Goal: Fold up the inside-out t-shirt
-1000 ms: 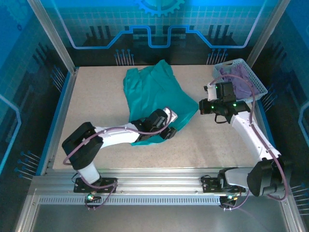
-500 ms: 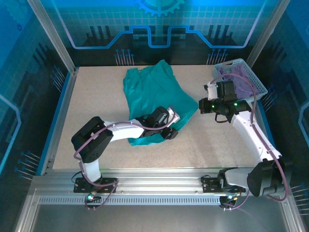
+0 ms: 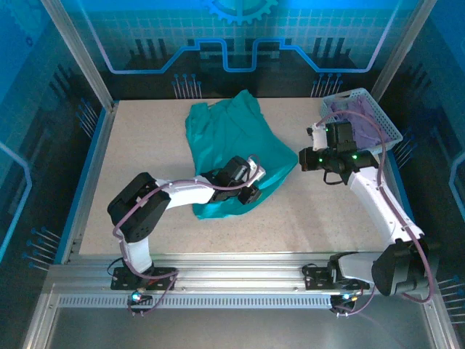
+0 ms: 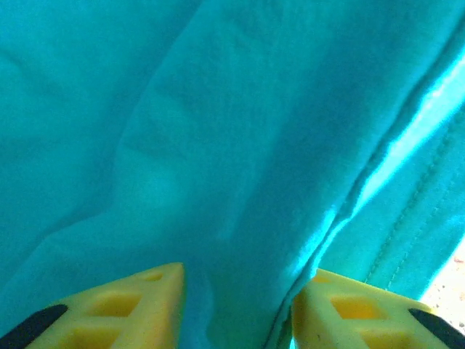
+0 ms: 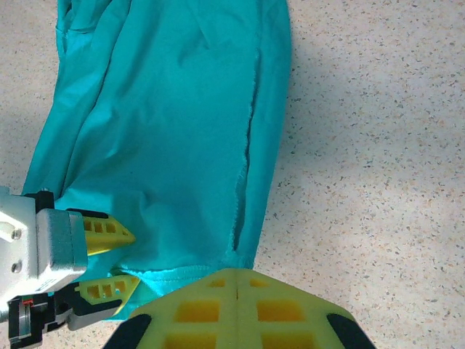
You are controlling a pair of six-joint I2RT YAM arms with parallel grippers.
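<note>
The inside-out t-shirt (image 3: 231, 138) is a teal cloth lying crumpled in the middle of the table, with its hem toward the near side. My left gripper (image 3: 249, 187) sits low on the shirt's near right part. In the left wrist view a raised fold of the shirt (image 4: 218, 145) fills the gap between my yellow fingers (image 4: 138, 305), and my left gripper (image 4: 236, 294) is closing on it. My right gripper (image 3: 305, 159) hovers just right of the shirt, shut on its right corner and holding it up. The right wrist view shows my right gripper (image 5: 238, 282) holding the shirt's hem corner (image 5: 182, 109), with my left gripper (image 5: 120, 262) beside it.
A white lattice basket (image 3: 383, 120) with a purple cloth (image 3: 350, 109) in it stands at the back right, behind my right arm. Metal frame rails border the speckled table (image 3: 145, 145), with a blue strip along its left side. Bare tabletop lies left of and in front of the shirt.
My left gripper slid a little back and to the left over the shirt, and its jaws narrowed onto a fold. The near hem bunched slightly. My right arm has stayed put.
</note>
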